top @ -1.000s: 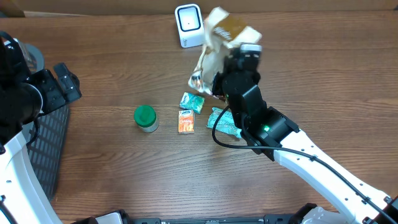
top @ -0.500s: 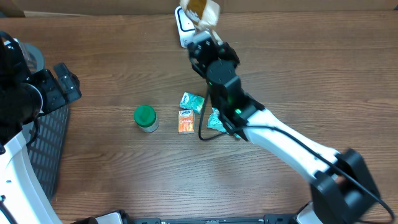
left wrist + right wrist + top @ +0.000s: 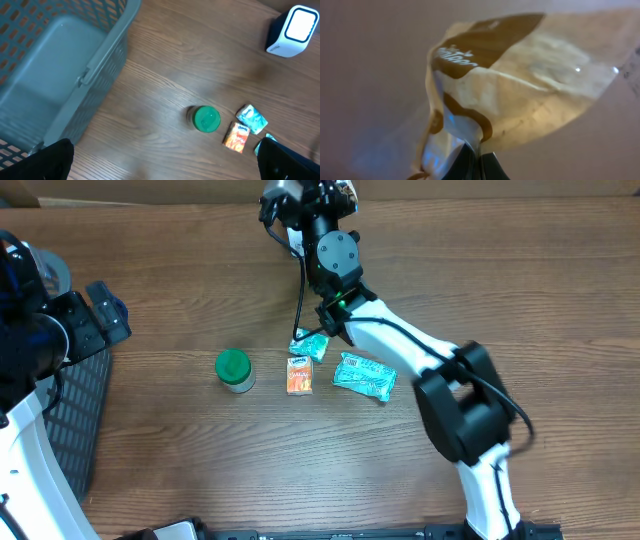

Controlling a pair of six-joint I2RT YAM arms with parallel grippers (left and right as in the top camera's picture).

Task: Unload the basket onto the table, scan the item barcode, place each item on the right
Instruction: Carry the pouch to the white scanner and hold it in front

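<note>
Gripping the snack bag point(image 3: 520, 85), the right fingers point(image 3: 465, 165) have swung it from mid-counter point(image 3: 150, 440) to the scanner point(image 3: 295, 31), presenting it for reading; left fingers point(image 3: 285, 160) stand open.

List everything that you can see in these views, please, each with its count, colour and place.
barcode scanner: one, white, at the far edge of the table, partly hidden by the right arm in the overhead view
snack bag: one, cream and brown, held up in the air
jar: one, clear with a green lid, upright at mid-table
orange packet: one, orange, flat beside the jar
small teal packet: one, teal and white, just behind the orange packet
large teal packet: one, teal, flat on the other side of the orange packet
basket: one, grey, at the table's left end
table: one, brown wood
left gripper: one, black, open, above the basket
right gripper: one, black, shut on the snack bag
</note>
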